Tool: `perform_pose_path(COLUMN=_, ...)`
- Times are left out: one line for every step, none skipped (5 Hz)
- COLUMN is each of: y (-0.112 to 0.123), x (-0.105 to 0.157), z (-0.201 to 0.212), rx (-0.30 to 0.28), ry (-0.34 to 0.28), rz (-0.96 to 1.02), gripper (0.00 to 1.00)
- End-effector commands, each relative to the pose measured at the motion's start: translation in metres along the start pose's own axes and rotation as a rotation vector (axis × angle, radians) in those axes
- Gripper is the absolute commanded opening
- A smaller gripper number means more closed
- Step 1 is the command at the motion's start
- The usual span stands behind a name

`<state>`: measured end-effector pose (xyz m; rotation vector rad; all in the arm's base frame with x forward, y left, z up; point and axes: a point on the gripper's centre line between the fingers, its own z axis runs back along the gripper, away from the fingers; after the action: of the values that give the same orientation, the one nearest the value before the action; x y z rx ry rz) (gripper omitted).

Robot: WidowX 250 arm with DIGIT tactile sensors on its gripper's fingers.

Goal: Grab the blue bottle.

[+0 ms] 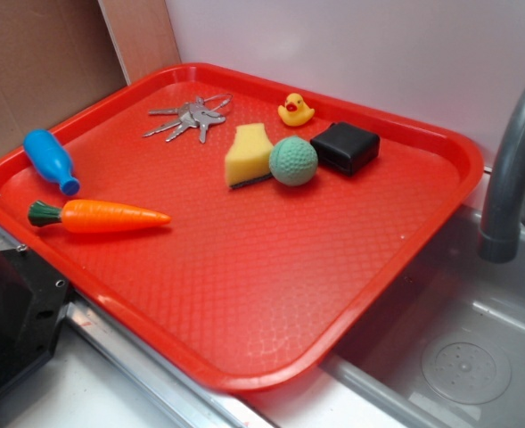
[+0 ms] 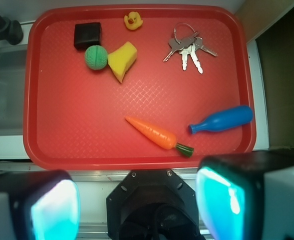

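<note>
a red tray (image 2: 137, 150) holds a scatter of small toys as the widowx gripper (image 2: 137, 200) hangs high above its near edge, its two pads spread wide with nothing between them, in the wrist view.

the blue bottle (image 2: 221, 120) lies on its side at about 4 o'clock on the tray in that view, close to the right rim, its neck pointing toward the tray's middle. a toy carrot (image 2: 156, 135) lies just beside it at about 5 o'clock, its green stem end near the bottle's cap but apart from it. in the exterior view the bottle (image 1: 51, 160) sits at 9 o'clock on the tray, by the far left rim, with the carrot (image 1: 97, 216) nearer the camera.

keys (image 2: 186, 47), a yellow sponge (image 2: 122, 60), a green ball (image 2: 96, 56), a black block (image 2: 87, 35) and a rubber duck (image 2: 133, 20) sit well apart toward 12 o'clock and pose little hindrance.

the reach appears not yet begun. a clean grab likely calls for moving toward 2 o'clock from the present hover, turning the wrist so the pads straddle the bottle's rounded body across its width, not its thin neck, then descending straight. the nearby tray rim and the carrot's stem are the likely snags; a smooth, round body may roll if one pad touches first.
</note>
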<state>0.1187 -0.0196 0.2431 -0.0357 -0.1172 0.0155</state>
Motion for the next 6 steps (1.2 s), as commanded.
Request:
perform_pose_path(y=0.000, x=0.000, z=0.000, rx=0.000, ry=0.000, rz=0.000, gripper=1.00)
perform_pose_path(y=0.052, x=0.002, z=-0.049, rx=0.127, ry=0.086, rz=0.235, gripper=1.00)
perform_pose_path(y=0.096, x=0.004, z=-0.077, rx=0.143, ry=0.051, rz=0.485, gripper=1.00)
perform_pose_path(y=0.126, x=0.001, z=-0.100, rx=0.126, ry=-0.009, rz=0.737, gripper=1.00)
perform_pose_path(y=0.134, x=0.006, z=-0.134, rx=0.076, ry=-0.059, rz=0.991, gripper=1.00)
perform_pose_path(y=0.133, x=0.014, z=-0.173, rx=0.121, ry=-0.019, rz=1.176, gripper=1.00)
